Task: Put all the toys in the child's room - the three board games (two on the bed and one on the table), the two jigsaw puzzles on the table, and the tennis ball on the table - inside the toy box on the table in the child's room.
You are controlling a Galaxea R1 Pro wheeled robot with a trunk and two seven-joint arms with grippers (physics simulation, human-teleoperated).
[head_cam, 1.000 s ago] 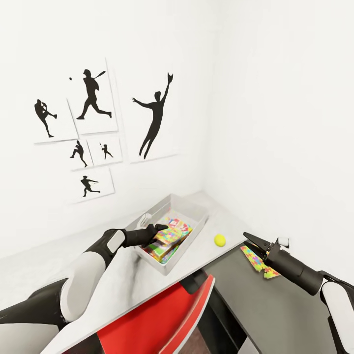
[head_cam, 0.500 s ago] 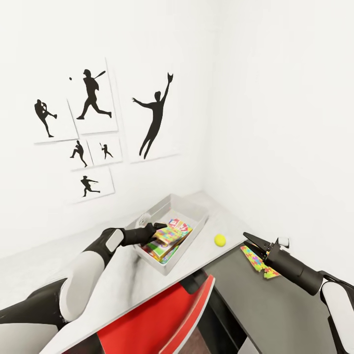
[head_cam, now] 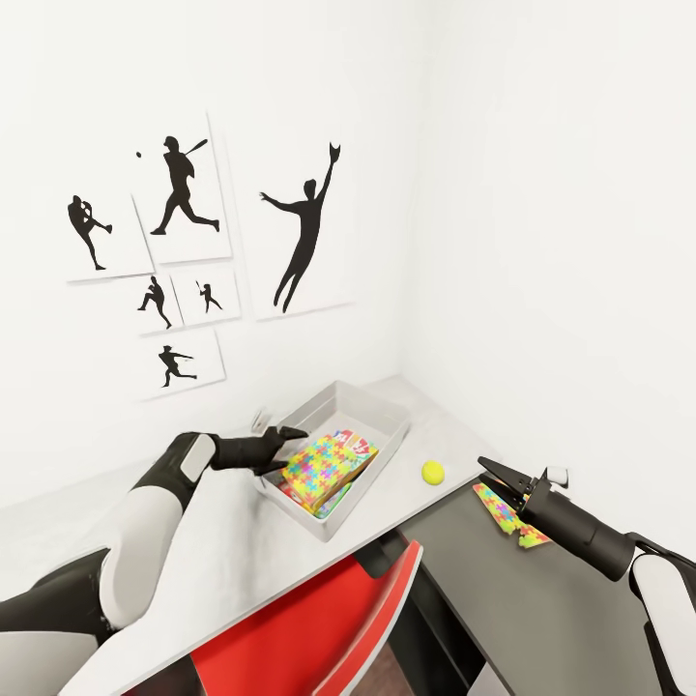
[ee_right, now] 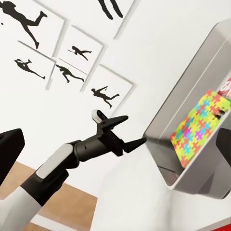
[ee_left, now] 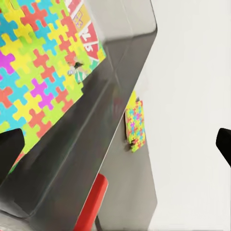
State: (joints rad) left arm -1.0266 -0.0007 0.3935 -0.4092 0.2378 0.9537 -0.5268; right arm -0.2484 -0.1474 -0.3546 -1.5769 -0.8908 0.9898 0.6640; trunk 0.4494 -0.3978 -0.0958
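Pale table (head_cam: 387, 512) meets white walls at a corner; box (head_cam: 382, 411) holds a puzzle (head_cam: 324, 459), ball (head_cam: 432, 472) beside. Left gripper (head_cam: 280, 447) spread, empty, at the box rim; right gripper (head_cam: 495, 471) spread over the second puzzle (head_cam: 503, 512).

A multicoloured jigsaw-piece slab (head_cam: 327, 459) lay in the light grey plastic bin (head_cam: 372, 406), a yellow-green ball (head_cam: 432, 472) beside it, black silhouette posters (head_cam: 184, 193) on white.

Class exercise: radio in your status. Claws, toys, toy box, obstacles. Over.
Left claw open at toy box rim. Right claw open above loose jigsaw puzzle. Another puzzle in box. Tennis ball still out.
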